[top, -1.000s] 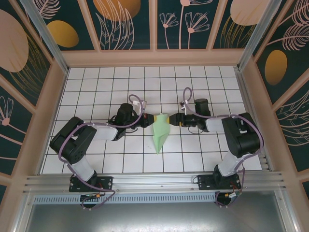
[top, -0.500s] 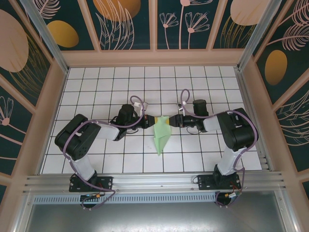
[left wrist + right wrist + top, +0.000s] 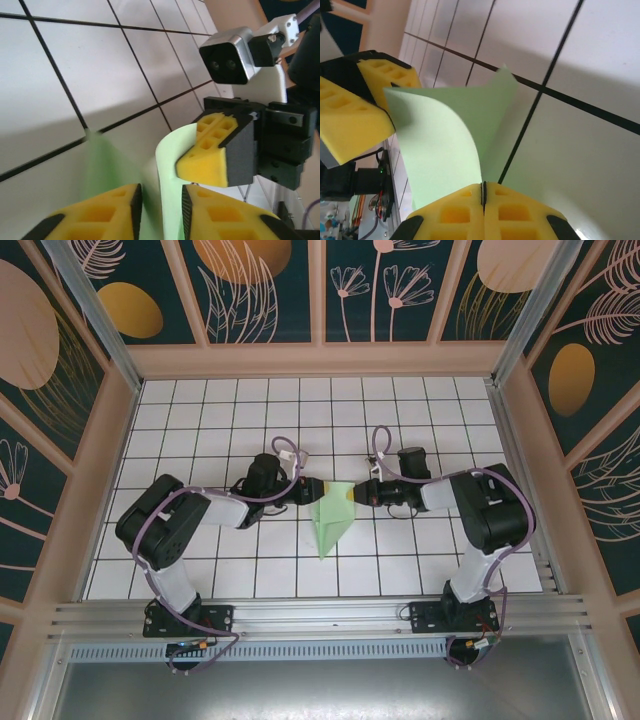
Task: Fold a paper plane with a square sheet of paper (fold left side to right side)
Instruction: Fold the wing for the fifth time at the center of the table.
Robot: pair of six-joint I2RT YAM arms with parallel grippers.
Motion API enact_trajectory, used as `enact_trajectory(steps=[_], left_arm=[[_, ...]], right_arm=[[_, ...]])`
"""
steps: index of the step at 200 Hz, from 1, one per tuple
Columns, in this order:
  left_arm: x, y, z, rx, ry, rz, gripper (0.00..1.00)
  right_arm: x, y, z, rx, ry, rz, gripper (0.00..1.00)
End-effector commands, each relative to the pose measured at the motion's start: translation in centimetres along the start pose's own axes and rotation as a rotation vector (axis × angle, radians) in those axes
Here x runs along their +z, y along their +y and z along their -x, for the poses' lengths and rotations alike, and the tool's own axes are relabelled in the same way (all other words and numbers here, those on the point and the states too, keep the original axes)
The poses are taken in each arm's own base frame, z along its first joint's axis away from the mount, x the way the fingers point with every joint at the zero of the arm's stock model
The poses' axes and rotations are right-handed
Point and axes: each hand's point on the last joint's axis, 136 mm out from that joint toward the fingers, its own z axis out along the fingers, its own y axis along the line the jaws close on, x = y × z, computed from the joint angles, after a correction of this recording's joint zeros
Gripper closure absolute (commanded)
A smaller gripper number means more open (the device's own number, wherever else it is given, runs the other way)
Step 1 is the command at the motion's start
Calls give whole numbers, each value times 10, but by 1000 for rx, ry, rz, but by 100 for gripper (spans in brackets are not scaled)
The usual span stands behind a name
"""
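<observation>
Close view along the left gripper (image 3: 161,212): its two yellow foam pads (image 3: 100,212) are standing slightly apart, leaving a gap. A folded green paper (image 3: 167,150) is passing through that gap, blurred on one side and curling over at its pale edge. Facing it from the right, the right gripper (image 3: 202,152) is pinching that curled edge, its yellow pads pressed together. A silver camera (image 3: 227,56) is sitting above its black body. The white table (image 3: 100,75), crossed by dark grid lines, is lying underneath.

Overhead; opposed wrist close-ups sharing paper (image 3: 330,520)
</observation>
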Motion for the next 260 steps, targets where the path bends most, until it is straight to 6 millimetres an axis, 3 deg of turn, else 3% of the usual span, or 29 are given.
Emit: enact_trajectory(steps=[1,26,53,78,105,154,196,260], left_arm=[[-7,0,19,87,-33,70,55],[-31,-7,46,167,-107,189,47],[-54,-19,51,242,-129,277,47],[-62,-39,29,322,-70,318,48],[-60,-55,-9,403,21,329,49],[-27,-67,-79,556,226,413,49],[-7,-56,-92,648,269,587,46],[-16,-26,-89,674,243,799,44]], right_arm=[[-6,1,5,20,6,-74,100],[-9,-4,2,123,22,-137,100],[-7,0,2,228,37,-159,99],[-4,6,5,295,46,-179,99],[-2,16,16,335,49,-178,99],[6,21,30,366,88,-200,99],[15,21,29,373,122,-204,99],[19,17,26,377,136,-209,99]])
